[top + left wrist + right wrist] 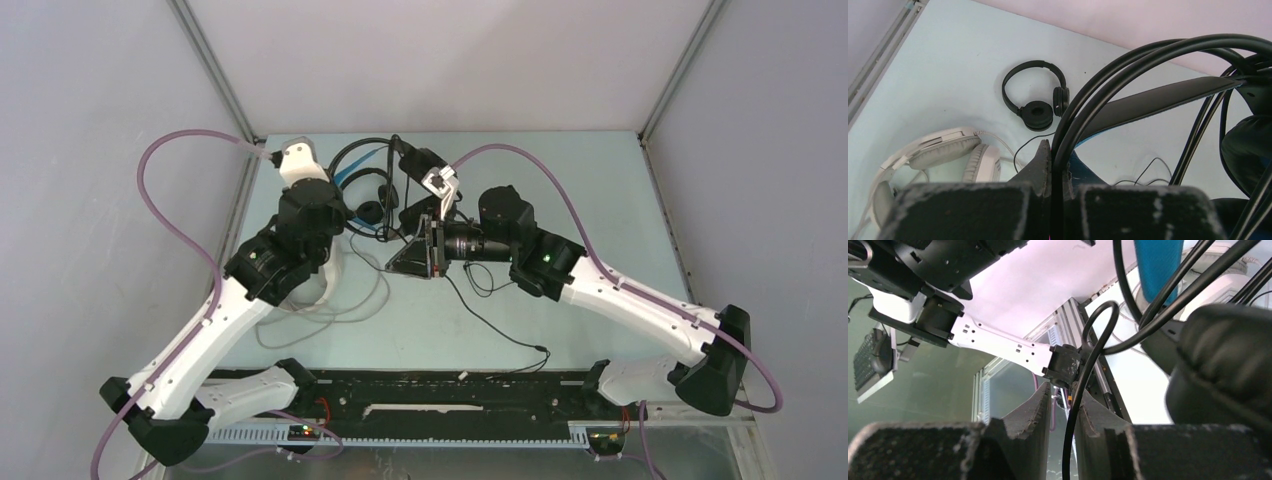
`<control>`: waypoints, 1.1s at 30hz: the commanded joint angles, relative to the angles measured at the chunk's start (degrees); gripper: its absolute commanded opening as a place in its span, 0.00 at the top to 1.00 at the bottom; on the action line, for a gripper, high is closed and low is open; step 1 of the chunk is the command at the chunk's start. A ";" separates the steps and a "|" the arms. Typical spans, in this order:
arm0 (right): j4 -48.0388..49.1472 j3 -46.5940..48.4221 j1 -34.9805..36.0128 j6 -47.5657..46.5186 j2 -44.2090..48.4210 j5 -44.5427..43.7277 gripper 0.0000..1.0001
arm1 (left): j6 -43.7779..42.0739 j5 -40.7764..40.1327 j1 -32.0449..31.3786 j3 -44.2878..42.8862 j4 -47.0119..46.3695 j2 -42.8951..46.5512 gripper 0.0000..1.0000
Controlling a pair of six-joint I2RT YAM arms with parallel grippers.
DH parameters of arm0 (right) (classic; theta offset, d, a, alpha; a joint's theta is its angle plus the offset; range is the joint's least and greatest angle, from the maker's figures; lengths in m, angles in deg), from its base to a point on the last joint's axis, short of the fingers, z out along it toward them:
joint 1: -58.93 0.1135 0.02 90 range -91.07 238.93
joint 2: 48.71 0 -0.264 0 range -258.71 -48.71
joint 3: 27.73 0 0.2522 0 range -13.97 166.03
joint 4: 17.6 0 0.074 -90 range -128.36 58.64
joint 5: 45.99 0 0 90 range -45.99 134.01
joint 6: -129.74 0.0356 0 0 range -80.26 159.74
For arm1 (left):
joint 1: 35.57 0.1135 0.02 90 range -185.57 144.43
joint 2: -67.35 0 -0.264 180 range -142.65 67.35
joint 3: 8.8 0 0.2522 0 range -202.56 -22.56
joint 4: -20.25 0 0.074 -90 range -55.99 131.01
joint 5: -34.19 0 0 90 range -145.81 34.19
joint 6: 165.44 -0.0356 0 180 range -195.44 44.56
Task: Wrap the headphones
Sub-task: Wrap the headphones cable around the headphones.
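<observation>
We see the blue-banded headphones near the far edge of the table, between both arms; the right gripper sits beside them, and a black cable trails toward the near edge.

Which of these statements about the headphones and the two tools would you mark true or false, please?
1. The white headphones lie on the table. True.
2. The left tool stands wide open. False: it is shut on a black cable.
3. The small black headphones hang in the air. False: they lie on the table.
4. A black cord runs between the fingers of the right tool. True.
</observation>
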 commanded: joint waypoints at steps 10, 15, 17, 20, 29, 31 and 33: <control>-6.18 2.75 7.90 -6.84 2.82 -9.99 1.00 | 17.53 -9.98 1.13 -6.95 -2.50 -2.60 1.00; -7.56 2.10 11.35 -8.03 2.68 -13.42 1.00 | 22.10 -6.14 3.48 -5.99 -4.93 -1.93 1.00; -7.47 1.27 12.25 -8.03 2.54 -14.71 1.00 | 24.16 -4.21 4.53 -5.96 -5.31 -1.86 1.00; -6.99 0.33 13.18 -7.76 2.28 -15.57 1.00 | 25.36 -2.88 4.85 -5.84 -5.98 -1.90 1.00; -7.48 0.29 17.61 -11.14 2.31 -17.33 1.00 | 30.34 3.81 7.10 -2.19 -9.50 -1.69 1.00; -6.37 0.29 19.17 -12.66 2.54 -16.39 1.00 | 30.35 4.10 7.26 -2.18 -9.86 -2.08 1.00; -5.47 0.29 20.87 -13.89 2.90 -16.38 1.00 | 30.56 4.07 7.22 -1.98 -10.12 -2.49 1.00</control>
